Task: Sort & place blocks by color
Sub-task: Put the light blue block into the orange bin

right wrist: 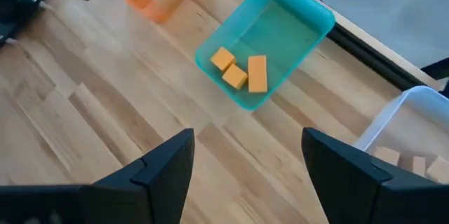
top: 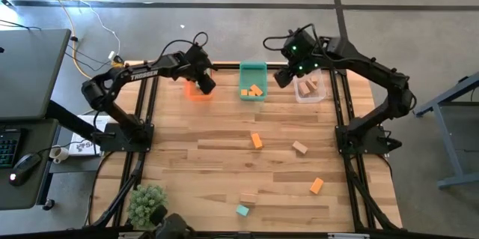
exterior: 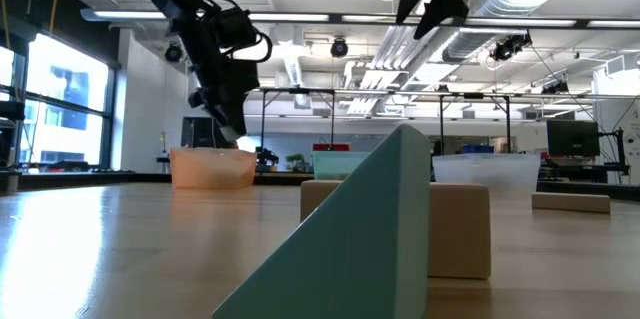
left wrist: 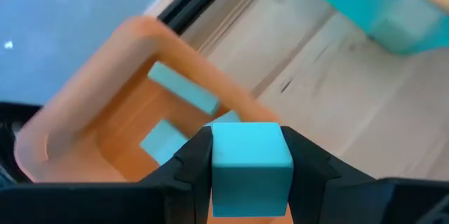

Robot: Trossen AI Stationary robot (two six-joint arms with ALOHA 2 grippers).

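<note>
My left gripper [top: 203, 82] hangs over the orange bin [top: 196, 92], shut on a teal cube [left wrist: 251, 159]. Inside that bin [left wrist: 84, 112] lie teal blocks [left wrist: 182, 88]. My right gripper [top: 287, 75] hovers open and empty between the teal bin [top: 253, 82] and the clear bin [top: 309, 90]. The teal bin [right wrist: 280, 34] holds three orange blocks [right wrist: 240, 71], and the clear bin holds wood blocks [top: 306, 86]. Loose on the table lie two orange blocks [top: 257, 141] [top: 316, 186], two wood blocks [top: 300, 147] [top: 248, 198] and a teal block [top: 242, 210]. My left gripper [left wrist: 245, 140] pinches the teal cube by two opposite side faces [left wrist: 219, 164], one finger on each. The fingers point down from above. The cube is lifted clear, above the orange bin's inside.
A fuzzy green plant [top: 146, 202] stands at the table's near left corner. The three bins line the far edge. In the low view the near teal block [exterior: 370, 239] and a wood block [exterior: 455, 229] fill the foreground. A desk with keyboard and mouse stands to the left of the table.
</note>
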